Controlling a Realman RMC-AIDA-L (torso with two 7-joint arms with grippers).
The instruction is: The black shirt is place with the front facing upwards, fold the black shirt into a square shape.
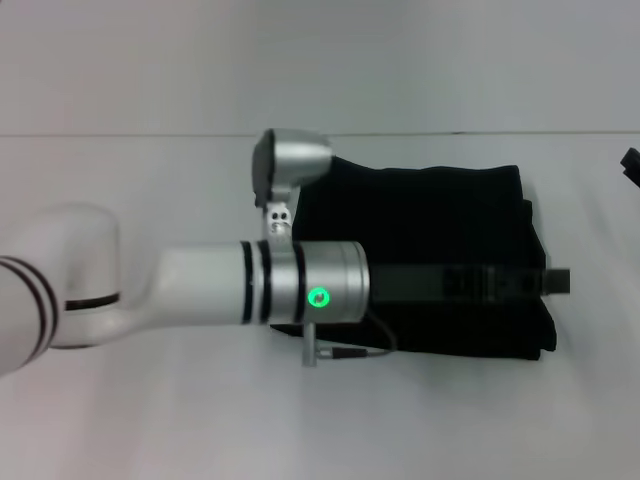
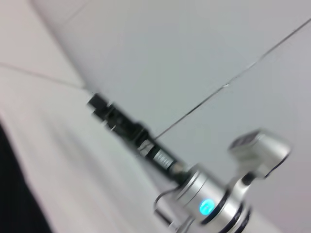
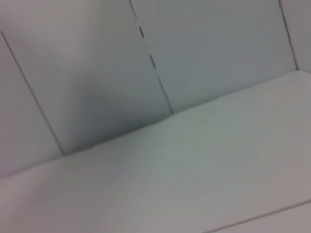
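Fingers on the left gripper (image 1: 556,281) are black and lie over black cloth, so I cannot tell if they are spread or pressed together. Only the very tip pokes out past the right edge of the black shirt (image 1: 430,210). The tip looks like one short dark bar, and it is over the pale desk (image 1: 150,400) just beside the shirt.

The left arm (image 1: 200,285) comes in from the left side of the shirt and lies right across its middle. It is white and silver. A small green light (image 1: 318,297) glows on the silver part, which is over the shirt's left edge. A thin grey cable (image 1: 350,350) hangs under that part, near the shirt's front left corner.

The black shirt lies flat on the desk. It is folded into a thick block that is close to a square. Only plain black cloth shows on top. On its right side the folded layers do not line up, so the edge looks like small steps.

The right gripper (image 1: 631,162) is far off to the right of the shirt, near its back corner. Just a small black bit of it shows, so I cannot tell how its fingers are set.

In the left wrist view, a dark bit of the shirt (image 2: 14,194) shows at one corner.
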